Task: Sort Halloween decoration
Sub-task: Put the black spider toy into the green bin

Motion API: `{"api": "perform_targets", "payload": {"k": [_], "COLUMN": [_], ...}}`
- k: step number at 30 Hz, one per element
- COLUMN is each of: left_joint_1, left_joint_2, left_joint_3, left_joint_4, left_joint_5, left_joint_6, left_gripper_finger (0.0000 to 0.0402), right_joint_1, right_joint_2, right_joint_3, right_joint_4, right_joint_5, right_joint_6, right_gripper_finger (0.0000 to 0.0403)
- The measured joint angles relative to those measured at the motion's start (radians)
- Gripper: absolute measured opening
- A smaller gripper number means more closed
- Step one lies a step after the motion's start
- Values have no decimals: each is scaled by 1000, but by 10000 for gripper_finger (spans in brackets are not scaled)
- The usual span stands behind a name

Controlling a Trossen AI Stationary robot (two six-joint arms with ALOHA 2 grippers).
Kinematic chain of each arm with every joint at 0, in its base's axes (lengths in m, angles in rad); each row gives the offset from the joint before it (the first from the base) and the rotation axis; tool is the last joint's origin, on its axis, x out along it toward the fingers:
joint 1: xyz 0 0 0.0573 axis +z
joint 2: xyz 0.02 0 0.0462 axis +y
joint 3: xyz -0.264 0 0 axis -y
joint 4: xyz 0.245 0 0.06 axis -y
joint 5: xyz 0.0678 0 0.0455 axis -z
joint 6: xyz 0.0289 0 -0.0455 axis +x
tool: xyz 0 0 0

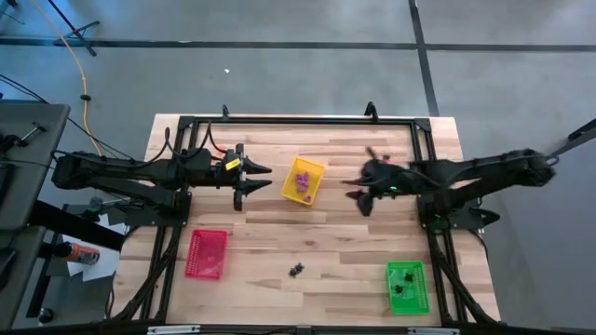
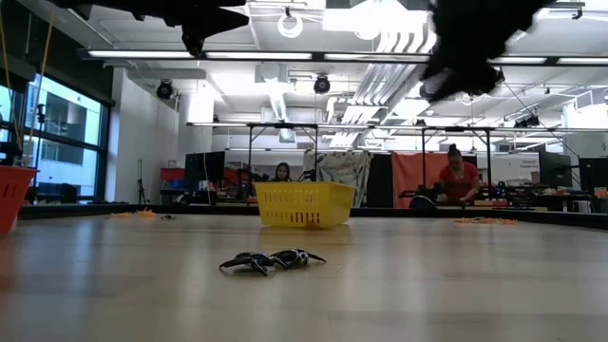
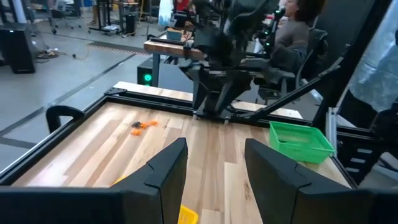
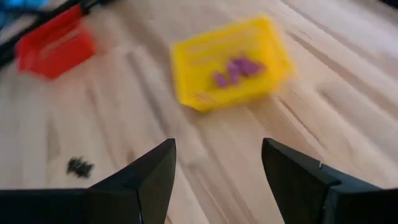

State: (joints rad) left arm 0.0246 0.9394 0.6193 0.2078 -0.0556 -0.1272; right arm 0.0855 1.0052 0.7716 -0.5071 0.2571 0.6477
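I have both arms up off the surface [image 1: 326, 233] right now, and neither is carrying anything. My right gripper [image 1: 358, 194] hangs above the boards just to the right of the yellow tray [image 1: 315, 169], fingers spread and empty; its wrist view looks down past the open fingers [image 4: 149, 177] at that tray with the purple trinkets [image 4: 235, 70] lying inside. My left gripper [image 1: 251, 179] hovers on the other side of the same tray, also released, with nothing between its fingers [image 3: 168, 168].

The sorting looks partly done, by my reading. Purple pieces sit in the yellow tray, dark pieces lie in the green tray [image 1: 421, 290], and I can't make out anything in the red tray [image 1: 194, 270]. What remains loose is a small clump of black trinkets [image 1: 296, 270] on the bare wood near the front edge, between the red and green trays, and a few orange trinkets [image 3: 144, 125] near the far right corner and on the far left.

I judge I am between picks. The black clump seems the likely next target: the right gripper would need to swing toward the front edge, centre over the pile, drop low and close on pieces far smaller than its fingers, then carry them to the green tray.
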Motion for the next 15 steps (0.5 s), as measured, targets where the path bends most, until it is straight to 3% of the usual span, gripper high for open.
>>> {"api": "perform_targets", "payload": {"k": [4,7,11,15], "left_joint_1": [0,0,0,0], "left_joint_2": [0,0,0,0], "left_joint_3": [0,0,0,0], "left_joint_4": [0,0,3,28], "left_joint_5": [-30,-44,-68,-96], "left_joint_6": [-1,-2,-2,-2], "left_gripper_finger": [152,152,152,152], "right_joint_1": [-19,-39,-127,-319], "right_joint_2": [-183,-240,-228,-152], "right_joint_3": [-156,-211,-210,-166], "right_joint_4": [36,135,93,-10], "right_joint_5": [41,72,248,178], "right_joint_6": [249,275,378,453], "right_gripper_finger": [232,232,232,232]}}
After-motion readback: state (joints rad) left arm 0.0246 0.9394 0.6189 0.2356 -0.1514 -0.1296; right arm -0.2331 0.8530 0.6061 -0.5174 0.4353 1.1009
